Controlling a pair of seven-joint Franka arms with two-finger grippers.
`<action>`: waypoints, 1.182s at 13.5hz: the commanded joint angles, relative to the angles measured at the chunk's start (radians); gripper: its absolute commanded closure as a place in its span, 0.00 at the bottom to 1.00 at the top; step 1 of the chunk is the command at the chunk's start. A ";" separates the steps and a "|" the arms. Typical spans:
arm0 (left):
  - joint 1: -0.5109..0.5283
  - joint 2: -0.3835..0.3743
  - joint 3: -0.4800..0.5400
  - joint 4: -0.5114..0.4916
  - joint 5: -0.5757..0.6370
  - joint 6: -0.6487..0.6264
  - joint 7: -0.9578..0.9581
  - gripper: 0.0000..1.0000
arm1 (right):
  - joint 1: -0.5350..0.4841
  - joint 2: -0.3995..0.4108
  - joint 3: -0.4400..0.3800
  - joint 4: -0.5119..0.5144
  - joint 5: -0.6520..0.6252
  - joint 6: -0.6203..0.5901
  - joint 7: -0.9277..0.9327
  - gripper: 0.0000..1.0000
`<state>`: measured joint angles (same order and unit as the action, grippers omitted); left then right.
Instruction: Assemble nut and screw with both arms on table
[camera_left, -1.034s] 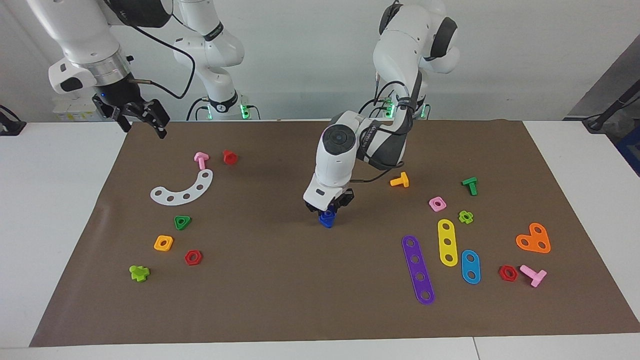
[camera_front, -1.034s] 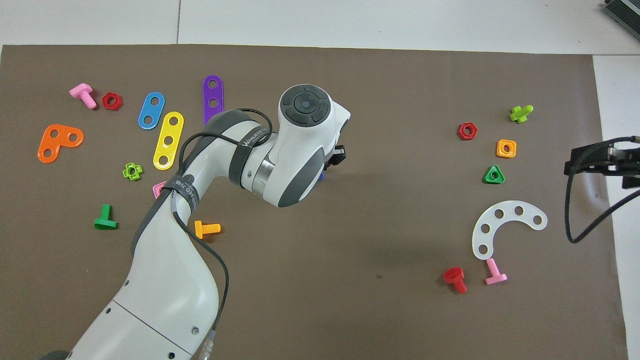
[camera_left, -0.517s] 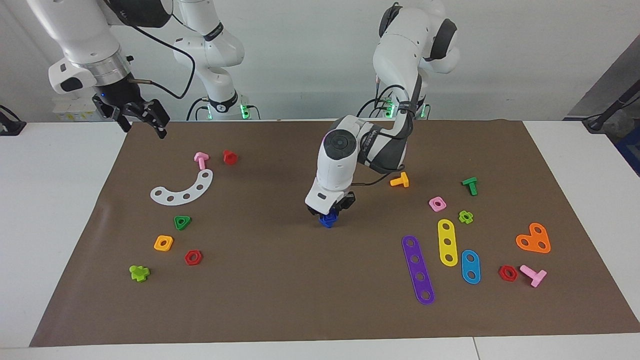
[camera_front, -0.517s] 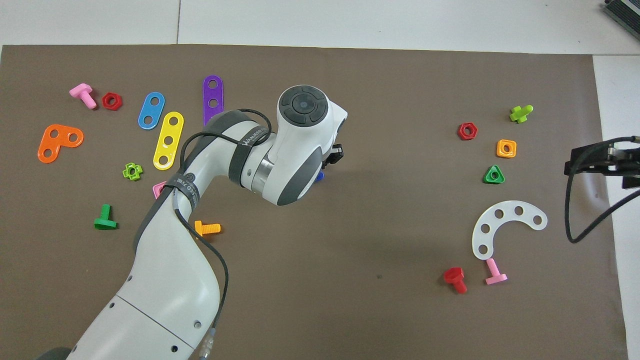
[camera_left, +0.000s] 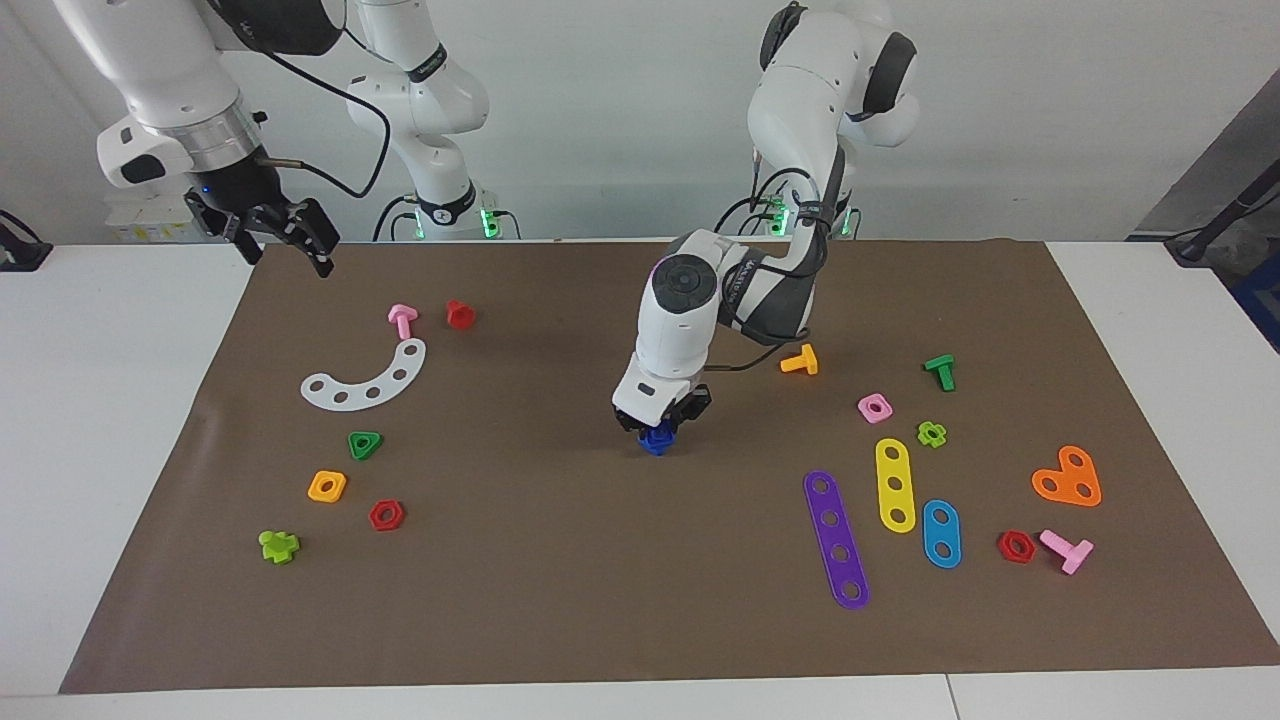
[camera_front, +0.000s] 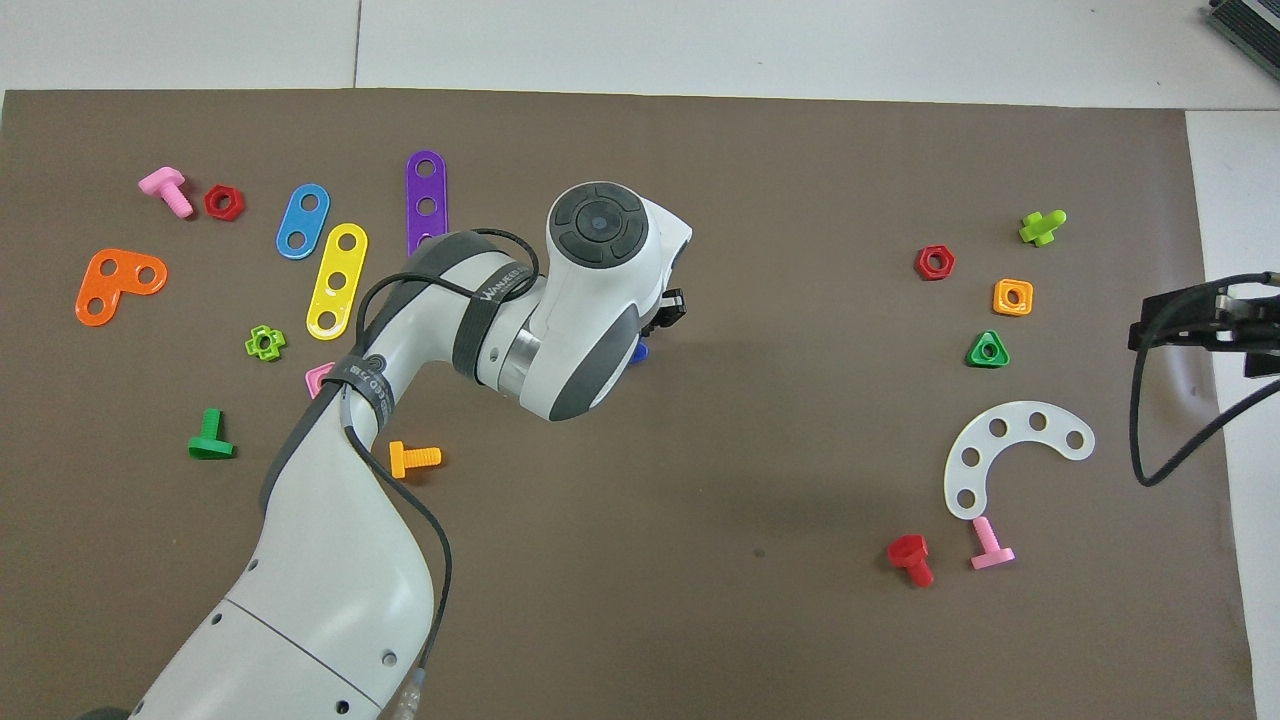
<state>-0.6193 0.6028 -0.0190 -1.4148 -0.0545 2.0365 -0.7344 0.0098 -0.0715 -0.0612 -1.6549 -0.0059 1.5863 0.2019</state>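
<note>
A small dark blue piece (camera_left: 656, 441) sits on the brown mat (camera_left: 560, 580) of the table, near the mat's middle. It reads as the nut and screw together, and I cannot tell one from the other. My left gripper (camera_left: 660, 426) points down and is shut on its top. In the overhead view the left wrist hides nearly all of it, leaving a blue sliver (camera_front: 640, 351) beside a black gripper part (camera_front: 672, 308). My right gripper (camera_left: 283, 228) hangs open and empty over the mat's edge at the right arm's end, where that arm waits; its body (camera_front: 1205, 322) shows overhead.
Loose toy parts lie at both ends of the mat. An orange bolt (camera_left: 800, 360) and a pink nut (camera_left: 875, 407) are closest to the left arm. Toward the right arm lie a white curved strip (camera_left: 368, 378), a red bolt (camera_left: 459, 314) and a green triangle nut (camera_left: 365, 444).
The left wrist has turned and shifted slightly above the blue piece, which stays at the same spot on the mat. The right arm has not moved.
</note>
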 joint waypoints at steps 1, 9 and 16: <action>-0.003 0.005 0.007 -0.070 0.027 0.053 -0.016 0.98 | 0.001 -0.016 -0.005 -0.011 0.020 -0.009 -0.027 0.00; 0.000 0.008 0.007 -0.011 0.012 -0.034 -0.017 0.97 | 0.001 -0.016 -0.005 -0.011 0.020 -0.009 -0.027 0.00; 0.000 0.012 0.007 0.040 -0.034 -0.094 -0.034 0.97 | 0.001 -0.016 -0.005 -0.011 0.020 -0.009 -0.027 0.00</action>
<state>-0.6191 0.5973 -0.0162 -1.4103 -0.0664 1.9904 -0.7531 0.0098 -0.0715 -0.0612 -1.6549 -0.0059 1.5863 0.2019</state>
